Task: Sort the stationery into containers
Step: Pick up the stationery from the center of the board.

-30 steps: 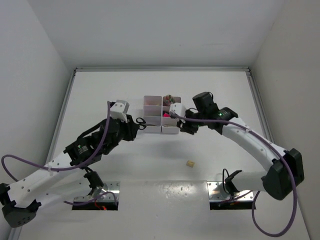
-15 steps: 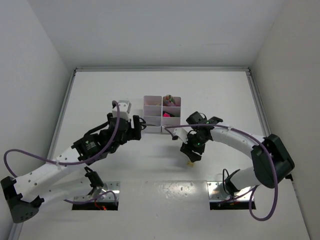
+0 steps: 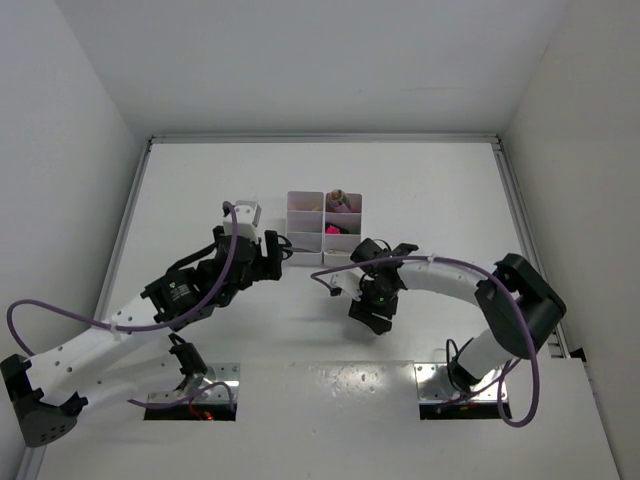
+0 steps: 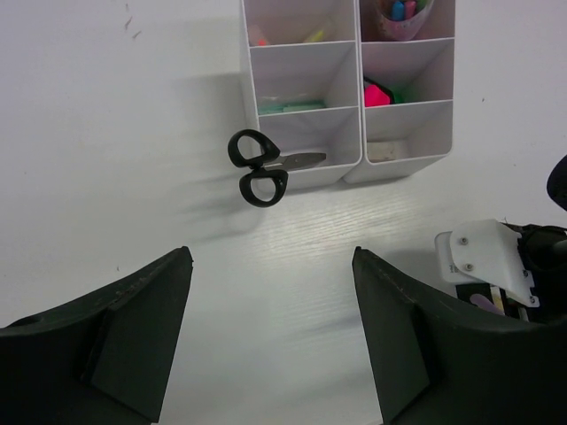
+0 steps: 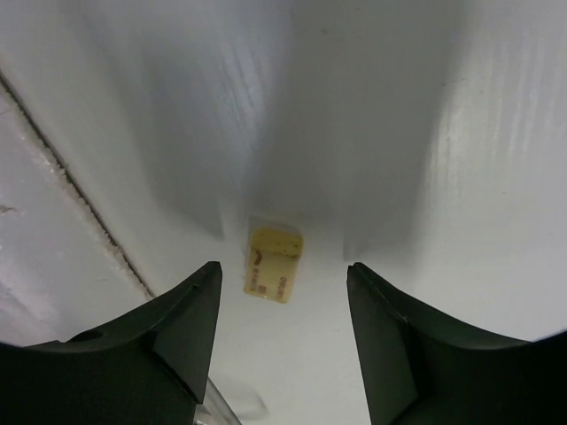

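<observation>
The white six-compartment organizer tray (image 3: 304,203) stands at the table's middle back and also shows in the left wrist view (image 4: 306,62). It holds pink (image 4: 378,91) and green items. Black-handled scissors (image 4: 257,168) lie at its near left corner, blades pointing into the nearest compartment. My left gripper (image 3: 275,252) is open and empty just left of the scissors, also seen in its wrist view (image 4: 271,252). My right gripper (image 3: 372,322) is open and points down over a small beige eraser (image 5: 274,264), which lies on the table between its fingers. From above, the eraser is hidden under the gripper.
Side walls close the table in left and right, and a back wall stands behind the tray. Two mounting plates (image 3: 195,385) (image 3: 450,385) sit at the near edge. A table seam (image 5: 71,150) runs just left of the eraser. The right arm's white wrist part (image 4: 483,257) is near my left gripper.
My right gripper has swung from the tray's near right corner toward the front and come down over the eraser. My left gripper shifted slightly right and opened wider.
</observation>
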You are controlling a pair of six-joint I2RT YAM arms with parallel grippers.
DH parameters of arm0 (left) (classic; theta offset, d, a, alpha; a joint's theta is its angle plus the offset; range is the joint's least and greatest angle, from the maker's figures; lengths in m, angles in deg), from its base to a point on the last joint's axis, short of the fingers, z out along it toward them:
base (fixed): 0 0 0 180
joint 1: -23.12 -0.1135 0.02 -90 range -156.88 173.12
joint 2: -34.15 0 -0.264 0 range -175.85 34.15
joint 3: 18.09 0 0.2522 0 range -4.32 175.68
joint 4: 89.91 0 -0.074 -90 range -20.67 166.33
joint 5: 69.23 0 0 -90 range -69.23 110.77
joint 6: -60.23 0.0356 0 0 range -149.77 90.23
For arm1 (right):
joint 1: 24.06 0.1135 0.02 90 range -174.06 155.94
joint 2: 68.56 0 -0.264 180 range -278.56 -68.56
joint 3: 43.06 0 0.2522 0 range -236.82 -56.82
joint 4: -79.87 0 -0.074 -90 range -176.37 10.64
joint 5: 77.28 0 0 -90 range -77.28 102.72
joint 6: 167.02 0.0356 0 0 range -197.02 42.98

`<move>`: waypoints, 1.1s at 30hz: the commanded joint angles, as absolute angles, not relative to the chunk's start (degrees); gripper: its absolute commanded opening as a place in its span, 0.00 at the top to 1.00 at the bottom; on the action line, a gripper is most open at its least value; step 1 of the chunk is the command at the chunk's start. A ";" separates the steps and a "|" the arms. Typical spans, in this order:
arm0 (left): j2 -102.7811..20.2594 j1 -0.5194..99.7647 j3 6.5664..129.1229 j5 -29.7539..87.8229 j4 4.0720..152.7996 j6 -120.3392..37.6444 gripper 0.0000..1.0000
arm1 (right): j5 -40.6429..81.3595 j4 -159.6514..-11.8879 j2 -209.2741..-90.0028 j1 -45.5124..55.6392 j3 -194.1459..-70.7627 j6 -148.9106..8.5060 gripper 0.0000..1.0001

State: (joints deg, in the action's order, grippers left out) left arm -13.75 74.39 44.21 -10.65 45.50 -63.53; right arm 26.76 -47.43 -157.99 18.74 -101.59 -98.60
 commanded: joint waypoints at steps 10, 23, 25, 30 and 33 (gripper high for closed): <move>-12.96 74.28 45.86 -10.87 46.10 -63.69 0.21 | 18.17 -52.26 -161.72 22.95 -99.89 -94.86 0.48; -12.96 74.28 45.86 -10.87 46.10 -63.69 0.21 | 15.97 -50.95 -151.29 22.78 -109.10 -99.16 1.00; -12.96 74.28 45.86 -10.87 46.10 -63.69 0.21 | 14.74 -52.25 -149.69 22.78 -114.01 -100.56 1.00; -12.96 74.28 45.86 -10.87 46.10 -63.69 0.21 | 14.83 -57.87 -152.22 22.78 -123.51 -103.64 1.00; -12.96 74.28 45.86 -10.34 46.10 -64.22 0.21 | 13.96 -61.48 -156.44 22.78 -125.80 -103.65 1.00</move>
